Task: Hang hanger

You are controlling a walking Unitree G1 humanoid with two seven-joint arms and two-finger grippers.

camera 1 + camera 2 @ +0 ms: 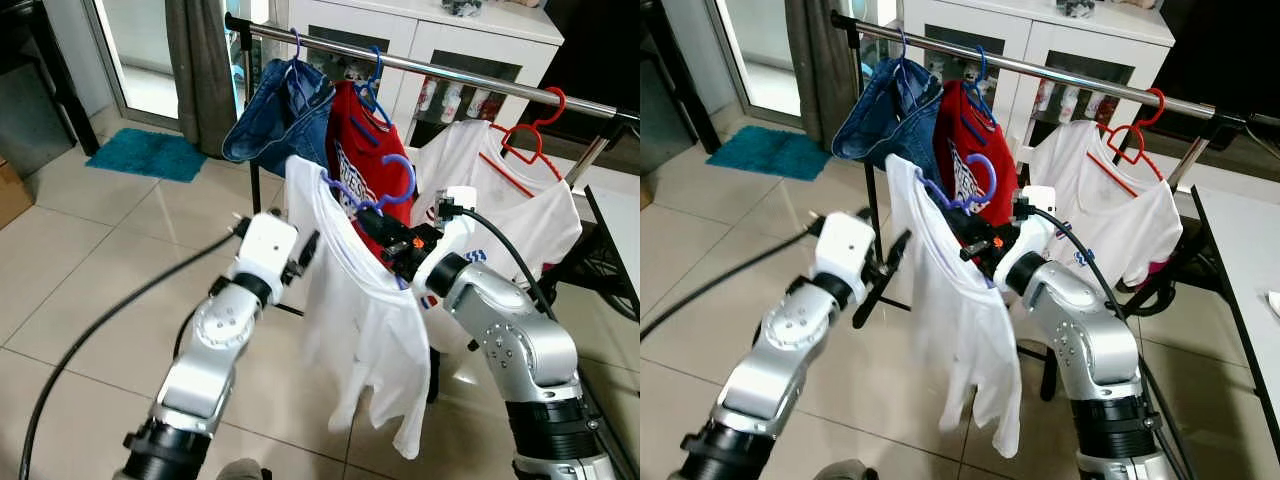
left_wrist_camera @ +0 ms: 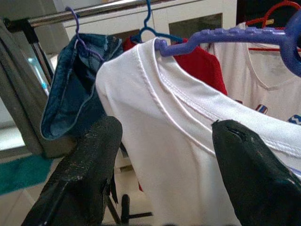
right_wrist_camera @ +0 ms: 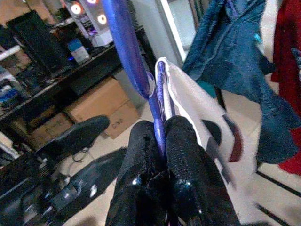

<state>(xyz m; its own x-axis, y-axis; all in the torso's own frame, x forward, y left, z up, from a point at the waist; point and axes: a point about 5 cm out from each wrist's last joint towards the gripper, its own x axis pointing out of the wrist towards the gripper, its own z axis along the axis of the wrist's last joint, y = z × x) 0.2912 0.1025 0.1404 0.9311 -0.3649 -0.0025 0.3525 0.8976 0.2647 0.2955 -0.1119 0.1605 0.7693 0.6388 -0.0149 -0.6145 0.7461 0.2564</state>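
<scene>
Transport step: right hand (image 1: 372,222) pinches the purple hanger (image 1: 385,190) carrying a white shirt (image 1: 365,310), below the rail (image 1: 450,75). Left hand (image 1: 305,255) spread beside the shirt. Next: lift the hook over the rail.

Lived-in home, laundry corner of a room. Glossy beige tiled floor (image 1: 90,270), chrome clothes rail (image 1: 450,75) carrying a blue denim garment (image 1: 280,115), red printed T-shirt (image 1: 360,150) and white T-shirt on a red hanger (image 1: 525,210). Behind it — white glass-door cabinet (image 1: 440,50), grey curtain (image 1: 200,70), teal floor mat (image 1: 145,152). Right wrist view adds brown cardboard boxes (image 3: 101,110) under a dark cluttered desk (image 3: 51,70).
</scene>
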